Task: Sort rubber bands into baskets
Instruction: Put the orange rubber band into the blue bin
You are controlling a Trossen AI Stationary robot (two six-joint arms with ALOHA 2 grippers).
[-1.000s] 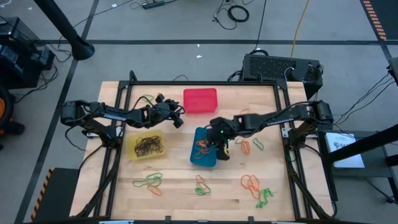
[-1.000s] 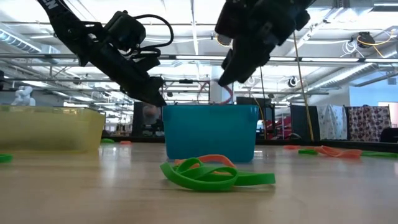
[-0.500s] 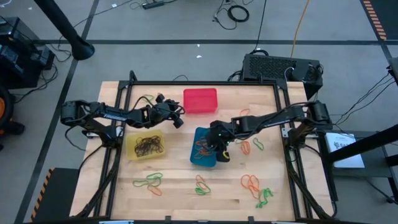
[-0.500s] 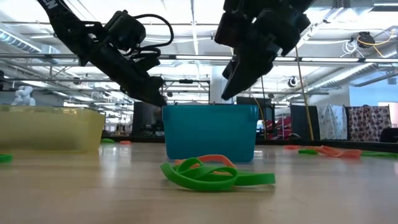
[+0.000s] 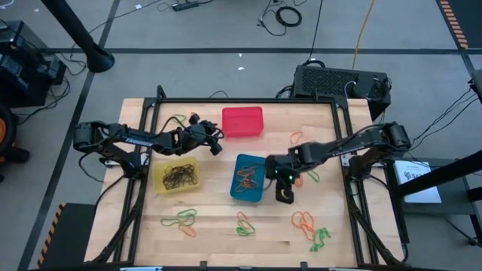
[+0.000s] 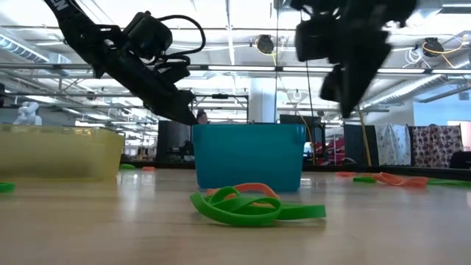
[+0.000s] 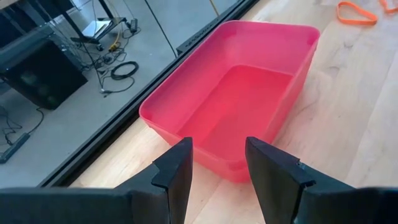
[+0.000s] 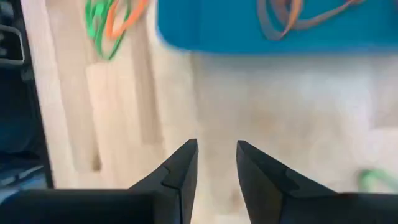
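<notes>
The right gripper (image 5: 285,197) is held just right of the shallow blue plastic basket (image 5: 248,178), fingers slightly apart and empty. The left gripper (image 7: 216,163), fingers apart and empty, is poised beside the red plastic basket (image 5: 242,121). Three baskets are counted, including the yellow plastic basket (image 5: 177,175) of dark rubber bands (image 5: 179,175); orange bands (image 5: 245,177) lie in the blue one.

Three baskets and scattered rubber bands on a wooden table, seen from above.

The right gripper (image 5: 283,194) hangs just right of the blue basket (image 5: 247,178), which holds orange bands. The left gripper (image 5: 215,141) sits between the red basket (image 5: 242,122) and the yellow basket (image 5: 177,176), which holds dark bands. Orange and green bands (image 5: 309,225) lie near the front edge.
</notes>
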